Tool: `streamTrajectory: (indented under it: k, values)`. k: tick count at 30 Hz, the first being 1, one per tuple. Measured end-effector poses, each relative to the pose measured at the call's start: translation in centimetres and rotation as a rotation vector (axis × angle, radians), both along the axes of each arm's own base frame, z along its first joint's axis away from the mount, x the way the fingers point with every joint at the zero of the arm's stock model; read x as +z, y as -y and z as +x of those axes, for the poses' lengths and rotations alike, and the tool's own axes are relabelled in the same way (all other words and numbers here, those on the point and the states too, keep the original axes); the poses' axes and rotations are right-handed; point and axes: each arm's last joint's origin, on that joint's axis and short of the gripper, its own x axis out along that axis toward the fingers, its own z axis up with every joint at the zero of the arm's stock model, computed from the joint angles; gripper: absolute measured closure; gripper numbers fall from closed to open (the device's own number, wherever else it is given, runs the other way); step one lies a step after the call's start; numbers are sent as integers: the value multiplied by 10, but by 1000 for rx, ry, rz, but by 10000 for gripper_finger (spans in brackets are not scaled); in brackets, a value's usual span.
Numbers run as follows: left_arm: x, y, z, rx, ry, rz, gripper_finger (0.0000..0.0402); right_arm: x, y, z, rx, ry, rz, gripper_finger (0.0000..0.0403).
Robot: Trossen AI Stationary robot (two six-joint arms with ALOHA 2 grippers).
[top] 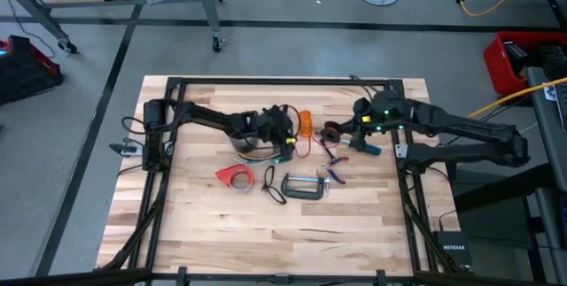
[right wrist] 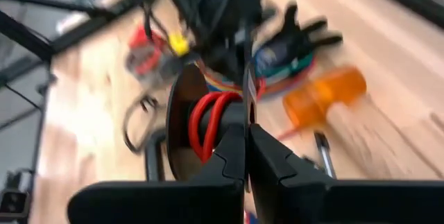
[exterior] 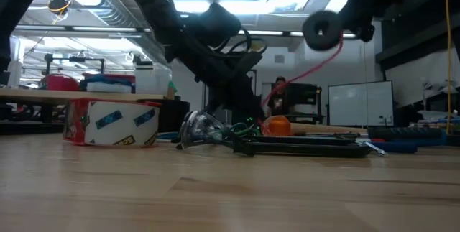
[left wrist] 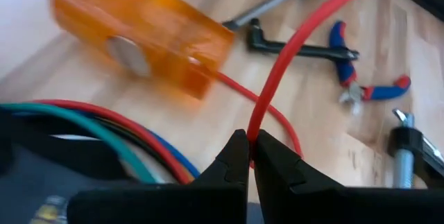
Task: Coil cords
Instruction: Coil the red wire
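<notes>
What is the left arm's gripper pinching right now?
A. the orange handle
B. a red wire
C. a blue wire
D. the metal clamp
B. In the left wrist view the left gripper is shut on the red wire, which runs up and away from its fingertips; the orange handle lies apart from it on the table.

In the right wrist view the whole scene is smeared by blur, so the cords (right wrist: 277, 61) beyond the right gripper (right wrist: 248, 137) merge with the dark mass of the left arm and their plug ends cannot be separated. In the left wrist view the orange block (left wrist: 139, 40) is blurred, and the red strand pinched in the left gripper (left wrist: 251, 156) leaves the picture at its edge. From above, the bundle near the bench's far edge lies largely under the left gripper, too small to count strands.
</notes>
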Motion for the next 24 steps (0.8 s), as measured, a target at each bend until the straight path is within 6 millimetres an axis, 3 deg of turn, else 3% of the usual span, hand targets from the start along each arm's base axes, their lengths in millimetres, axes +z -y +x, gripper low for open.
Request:
streamTrajectory:
  k: [13,24]
  values:
    - [1,-41,-11,90,39,-167,401,-40,7,29,55,-256,95,397]
    - [2,-53,-15,98,68,-283,402,-76,14,51,-16,-425,210,397]
